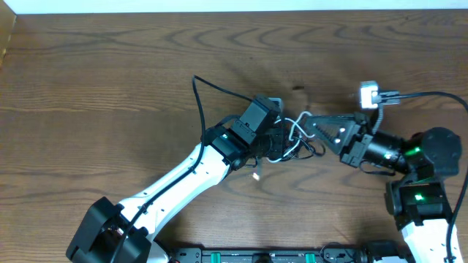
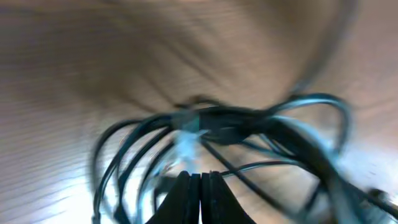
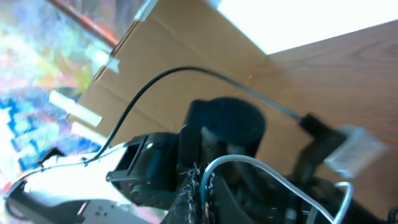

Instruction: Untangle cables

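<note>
Surface (image 1: 110, 73): bare brown wood filling the overhead view.
Left arm (image 1: 183, 175): reaches from the near left edge to the middle of the surface.
Right arm (image 1: 417, 190): reaches from the near right edge, pointing left toward the other arm.
Tangle (image 1: 296, 140): a loose knot of thin cords at the middle of the surface, between the two arms' tips and touching both.
Black cords (image 2: 224, 124): several loops crossing at one dense bundle just ahead of the left arm's tip. This view is blurred, so I cannot count the strands.
White cord (image 3: 239, 159): a short pale arc that rises from the right arm's tip and bends down again.
Left fingers (image 2: 186, 196): pressed together. I cannot tell through the blur whether a strand is caught between them.
Right fingers (image 3: 189, 199): pressed together, with nothing between them.
Plug (image 1: 257, 175): a small white end lying just beside the left arm, on the near side of the tangle.
Handling: likely very light, limp and smooth. The cords should slide through a weak pinch and will tighten the knot if pulled hard.
Where to hold: probably a single strand close to the knot or just behind a plug, never the whole bundle, drawing the loops apart gently.
</note>
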Controlling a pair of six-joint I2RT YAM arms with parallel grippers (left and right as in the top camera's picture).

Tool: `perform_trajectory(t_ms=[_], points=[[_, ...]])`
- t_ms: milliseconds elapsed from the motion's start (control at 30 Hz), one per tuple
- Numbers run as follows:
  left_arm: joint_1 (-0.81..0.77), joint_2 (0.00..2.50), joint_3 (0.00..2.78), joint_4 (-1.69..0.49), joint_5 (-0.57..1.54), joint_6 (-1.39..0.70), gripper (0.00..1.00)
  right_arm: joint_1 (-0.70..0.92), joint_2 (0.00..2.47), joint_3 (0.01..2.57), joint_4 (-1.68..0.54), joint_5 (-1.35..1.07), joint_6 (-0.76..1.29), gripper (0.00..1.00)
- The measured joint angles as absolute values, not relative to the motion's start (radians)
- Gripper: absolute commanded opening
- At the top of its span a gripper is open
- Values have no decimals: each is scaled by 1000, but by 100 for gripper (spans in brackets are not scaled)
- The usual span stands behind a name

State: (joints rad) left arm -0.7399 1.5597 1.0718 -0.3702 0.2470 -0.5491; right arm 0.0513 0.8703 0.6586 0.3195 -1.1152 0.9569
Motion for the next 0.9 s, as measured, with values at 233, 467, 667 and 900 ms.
perform_trajectory(t_ms=[233, 467, 667, 900], points=[[-721, 1560, 1071, -475, 131, -549, 8, -152, 870, 659, 319, -1149, 950, 2], [-660, 1563, 1071, -529, 64, -549, 8, -329, 870, 659, 365, -1175, 951, 1], [-600, 1563, 1071, -548, 46, -549, 8, -379, 870, 659, 430, -1205, 951, 1], [-556, 1563, 1070, -513, 55, -549, 8, -385, 870, 664, 286, -1224, 906, 5]])
